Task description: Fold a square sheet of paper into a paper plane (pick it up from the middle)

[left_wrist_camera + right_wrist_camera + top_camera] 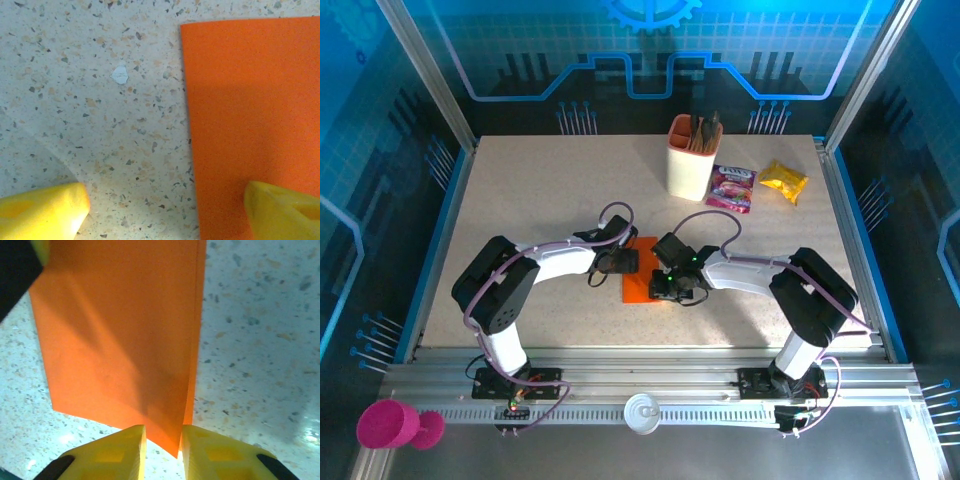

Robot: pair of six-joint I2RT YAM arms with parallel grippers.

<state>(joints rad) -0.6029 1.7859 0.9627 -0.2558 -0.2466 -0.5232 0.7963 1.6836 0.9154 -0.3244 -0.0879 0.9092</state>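
Observation:
The square sheet of paper (pixel 641 286) is bright orange and lies folded near the table's middle, between both grippers. My left gripper (pixel 619 262) hovers low over its left edge. In the left wrist view the left gripper (pixel 165 210) is open wide: one yellow fingertip (pixel 282 210) stands over the paper (pixel 250 110), the other over bare table. My right gripper (pixel 670 288) is at the sheet's near right corner. In the right wrist view that corner of the paper (pixel 120 335) curls up between the right gripper's (pixel 163 435) narrowly parted fingers, with a gap showing beside the left one.
A peach cup (pixel 691 160) holding sticks stands at the back. A pink snack packet (pixel 731 188) and a yellow one (pixel 784 181) lie to its right. A white chip (pixel 120 75) marks the speckled tabletop left of the paper.

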